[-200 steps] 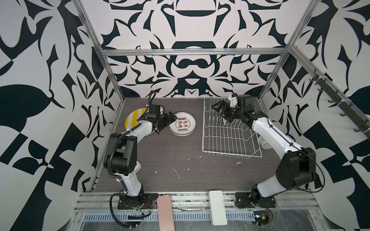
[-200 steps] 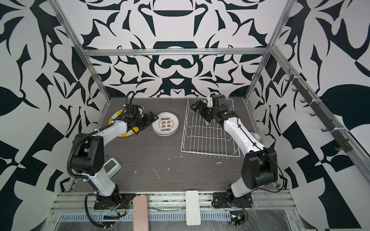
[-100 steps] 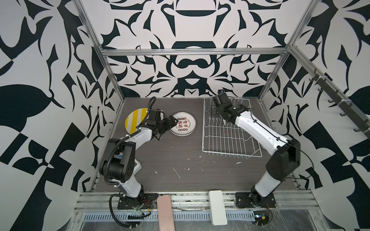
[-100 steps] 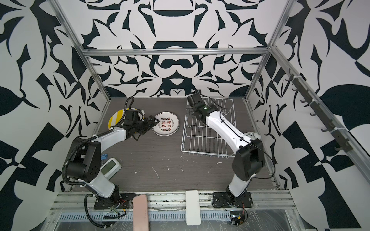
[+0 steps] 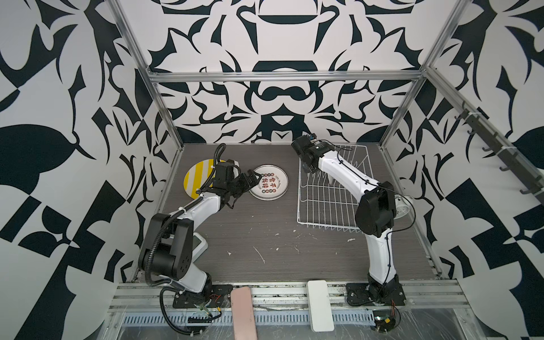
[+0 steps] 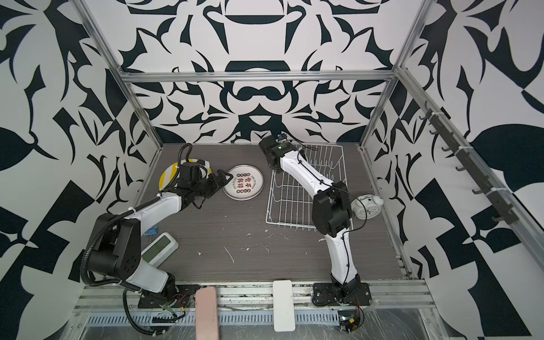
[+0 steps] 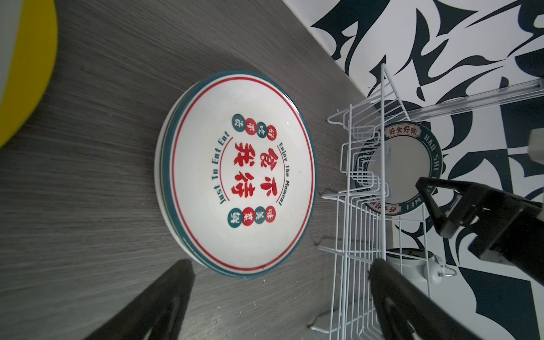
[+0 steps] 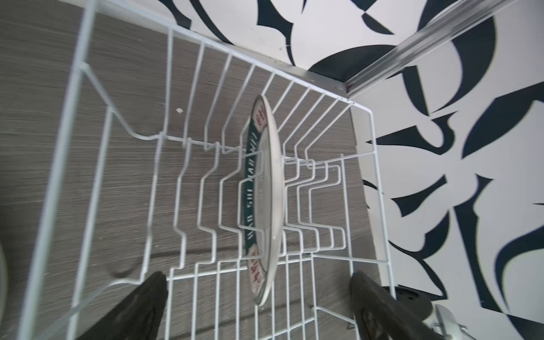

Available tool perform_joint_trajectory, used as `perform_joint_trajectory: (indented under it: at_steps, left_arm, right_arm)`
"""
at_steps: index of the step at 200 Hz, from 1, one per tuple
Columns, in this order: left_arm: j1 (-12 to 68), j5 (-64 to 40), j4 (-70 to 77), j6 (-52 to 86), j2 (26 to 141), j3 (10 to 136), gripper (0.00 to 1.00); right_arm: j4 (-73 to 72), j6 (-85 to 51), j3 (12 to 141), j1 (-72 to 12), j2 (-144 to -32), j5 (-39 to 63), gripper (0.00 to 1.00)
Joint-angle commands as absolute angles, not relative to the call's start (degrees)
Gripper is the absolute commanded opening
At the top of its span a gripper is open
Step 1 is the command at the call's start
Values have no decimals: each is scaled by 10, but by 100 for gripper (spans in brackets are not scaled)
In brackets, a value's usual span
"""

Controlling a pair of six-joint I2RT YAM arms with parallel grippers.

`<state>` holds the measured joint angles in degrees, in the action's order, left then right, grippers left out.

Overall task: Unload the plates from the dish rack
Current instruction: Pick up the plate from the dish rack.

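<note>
A stack of small plates, the top one printed in red and green, lies flat on the table beside a yellow-and-white striped plate. My left gripper is open just short of the stack's rim, holding nothing. One plate stands upright among the tines of the white wire dish rack. My right gripper hangs open over the rack's far left corner, its fingers well short of that plate's edge.
A white twin-bell alarm clock stands right of the rack, partly behind my right arm. A white handheld device and a blue clip lie near my left arm's base. Patterned walls enclose the table on three sides.
My right arm has swung left across the back of the rack and now looks down on the standing plate. My left arm has drawn back slightly, uncovering more of the striped plate.
</note>
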<state>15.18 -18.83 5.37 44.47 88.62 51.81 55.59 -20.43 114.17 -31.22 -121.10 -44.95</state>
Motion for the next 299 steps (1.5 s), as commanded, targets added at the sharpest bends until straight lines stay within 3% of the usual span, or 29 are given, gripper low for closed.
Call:
perform_joint_trajectory:
  at_steps: [1, 135, 207, 247, 299]
  left_arm:
    - [154, -183, 62, 448, 870, 506, 98]
    - [164, -180, 48, 450, 863, 514, 97]
    - [167, -176, 39, 447, 862, 522, 97]
    - [172, -171, 34, 446, 860, 522, 97]
    - [175, -168, 32, 446, 862, 526, 97]
  right_arm:
    - [570, -204, 1161, -313, -1202, -512, 100]
    - [466, -151, 1095, -310, -1211, -563, 97]
    - [434, -138, 1076, -299, -1221, -549, 99]
    - [428, -142, 1071, -288, -1223, -537, 71]
    - [434, -157, 1070, -277, -1223, -530, 57]
